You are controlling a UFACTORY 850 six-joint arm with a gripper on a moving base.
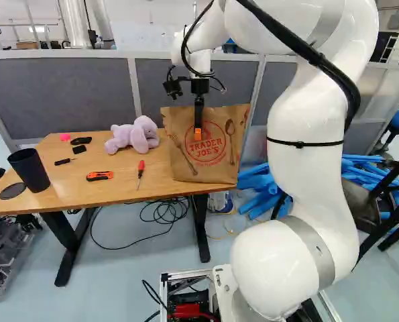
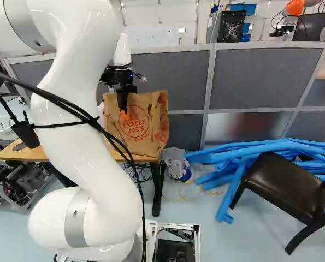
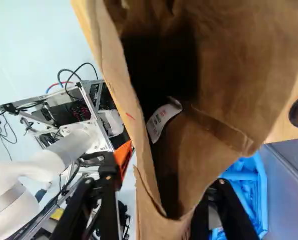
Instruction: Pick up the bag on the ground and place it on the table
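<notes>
My gripper (image 1: 198, 132) points down in front of the upper part of the brown paper bag (image 1: 186, 168) in the left base view. The bag stands upright at the end of the wooden table (image 1: 72, 186). Seen from the wrist, the gripper (image 3: 170, 175) is open, fingers on either side of one end of the bag (image 3: 224, 65). One finger with an orange pad (image 3: 122, 156) lies along the outside of the bag's wall; the other finger's tip is partly hidden by the paper. The bag's mouth is open, with a white label inside.
On the table lie a purple plush toy (image 1: 133, 134), a black cup (image 1: 29, 169), an orange cutter (image 1: 99, 176) and a red screwdriver (image 1: 141, 171). Grey partitions (image 2: 266, 79) stand behind. Blue foam tubes (image 2: 228, 169) and a dark chair (image 2: 282, 185) are to the right.
</notes>
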